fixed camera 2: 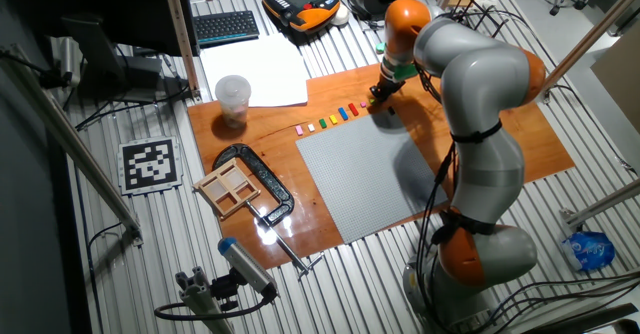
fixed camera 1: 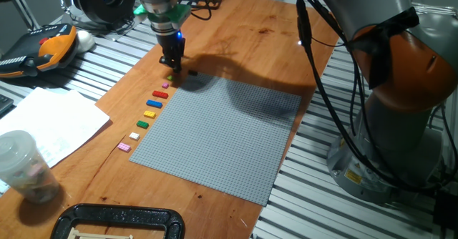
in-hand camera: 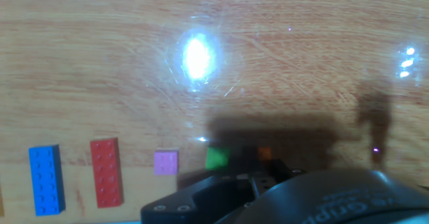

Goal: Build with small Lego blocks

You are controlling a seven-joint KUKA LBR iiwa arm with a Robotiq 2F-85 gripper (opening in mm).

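You are working with the gripper (fixed camera 1: 172,64) hanging low over the far end of the brick row, just off the corner of the grey baseplate (fixed camera 1: 222,135). The green brick (in-hand camera: 216,158) is lying almost directly under the jaws and the orange brick is right at them; the pink brick (in-hand camera: 166,163), red brick (in-hand camera: 106,172) and blue brick (in-hand camera: 46,180) are trailing away along the wooden worktop (fixed camera 1: 250,46), their long axes crosswise to the row. You cannot tell whether the jaws are parted. Neighbours are sitting close, so room is tight.

Glossy varnished brown wooden tabletop (in-hand camera: 281,63), glaring at twelve o'clock; smooth shiny plastic red studded brick (in-hand camera: 106,172) and blue studded brick (in-hand camera: 46,180); matt grey studded plastic baseplate (fixed camera 1: 222,135); ribbed metal bench (fixed camera 1: 315,196).
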